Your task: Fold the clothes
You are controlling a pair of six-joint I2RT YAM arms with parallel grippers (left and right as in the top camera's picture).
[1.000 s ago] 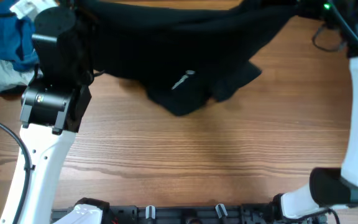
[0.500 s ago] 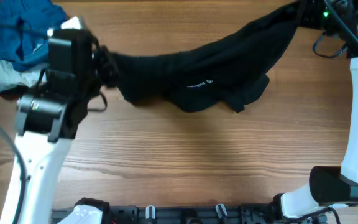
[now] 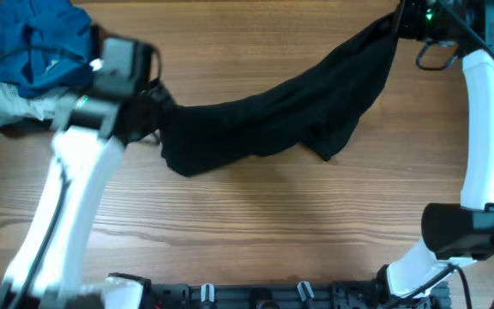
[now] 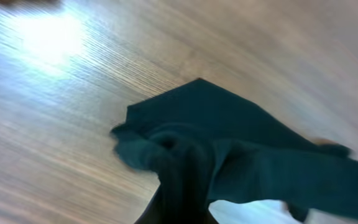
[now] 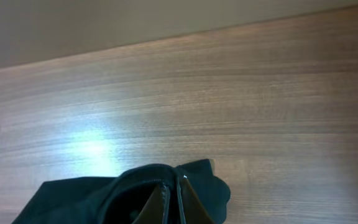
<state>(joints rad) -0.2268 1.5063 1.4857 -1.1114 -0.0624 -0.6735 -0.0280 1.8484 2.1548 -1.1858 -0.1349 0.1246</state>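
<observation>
A black garment [image 3: 273,116] hangs stretched across the wooden table between my two grippers, sagging in the middle. My left gripper [image 3: 153,107] is shut on its left end; the left wrist view shows the bunched dark cloth [image 4: 216,143] running out from my jaws [image 4: 179,208] over the wood. My right gripper [image 3: 399,21] is shut on the right end at the far right of the table; the right wrist view shows the fingers [image 5: 173,202] pinched together on a fold of black cloth [image 5: 135,186].
A pile of blue [image 3: 45,43] and light grey [image 3: 3,99] clothes lies at the far left corner, just behind my left arm. Black cables [image 3: 436,56] hang by the right arm. The table's front edge carries the arm mounts [image 3: 256,296].
Both arms have lowered the garment. The left gripper moved right and toward the front; the loose hanging folds have straightened into a band.
</observation>
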